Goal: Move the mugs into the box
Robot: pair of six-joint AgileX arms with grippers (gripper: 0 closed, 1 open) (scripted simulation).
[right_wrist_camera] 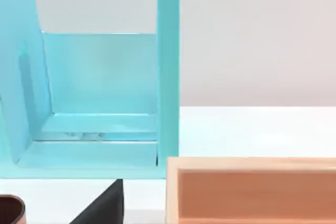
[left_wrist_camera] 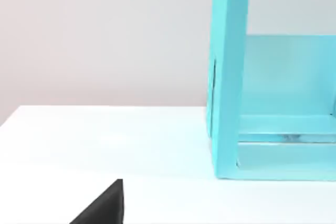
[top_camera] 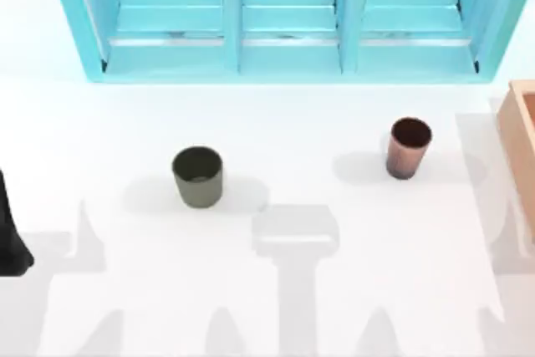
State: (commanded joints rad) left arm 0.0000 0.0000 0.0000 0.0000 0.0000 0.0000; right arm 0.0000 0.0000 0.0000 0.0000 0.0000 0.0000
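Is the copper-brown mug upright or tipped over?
Upright: the copper-brown mug stands on the table, dark mouth facing up, apart from the box.

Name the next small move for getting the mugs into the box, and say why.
Probably bring the right arm's pincer over the copper-brown mug first. Both mugs stand upright on the table, ungrasped. That mug is nearer the tan box at the right edge; the olive-grey mug is further left. The left arm sits at the left edge.

My left arm [top_camera: 12, 236] shows as a dark shape low at the table's left edge.
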